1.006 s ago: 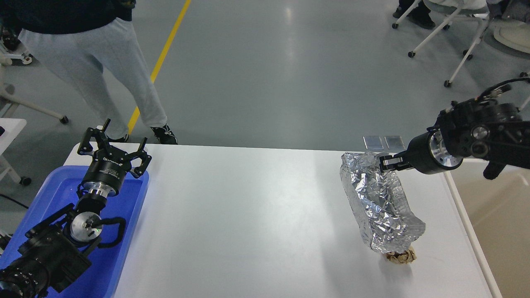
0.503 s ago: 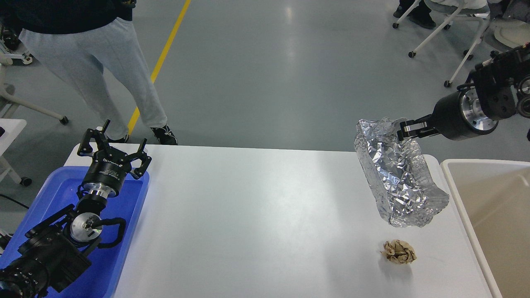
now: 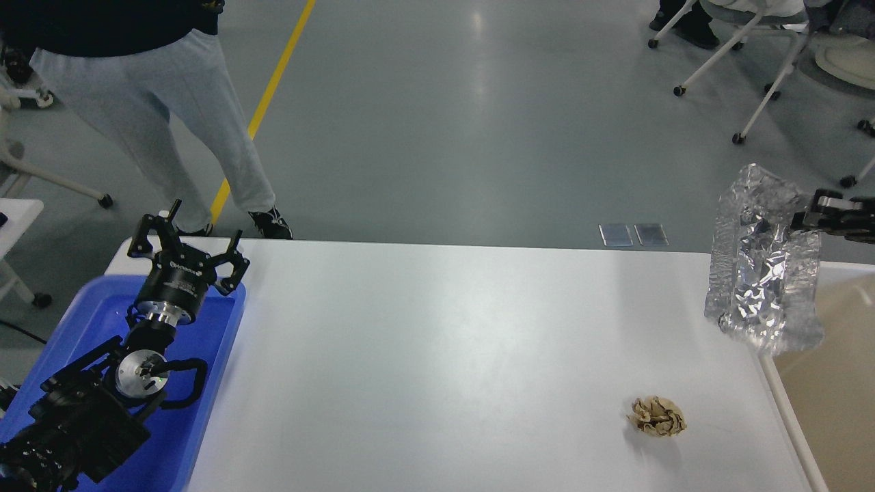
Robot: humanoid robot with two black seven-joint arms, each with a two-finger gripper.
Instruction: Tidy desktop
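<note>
The white desktop (image 3: 437, 355) fills the middle of the head view. My right gripper (image 3: 810, 212) comes in from the right edge and is shut on the top of a crumpled silver foil container (image 3: 762, 266). The foil hangs in the air over the desktop's right edge and the rim of the beige bin (image 3: 834, 383). A crumpled brown paper ball (image 3: 657, 417) lies on the desktop at the front right. My left gripper (image 3: 188, 236) is open and empty above the far end of the blue tray (image 3: 205, 410).
A person in light grey trousers (image 3: 171, 116) stands beyond the desktop's far left corner. Wheeled chairs (image 3: 745, 55) stand on the floor at the far right. A yellow floor line (image 3: 266, 102) runs behind the table.
My right gripper has lifted the foil container off the desktop and carried it right, over the bin's rim. The paper ball it covered now shows. The left arm has not moved.
</note>
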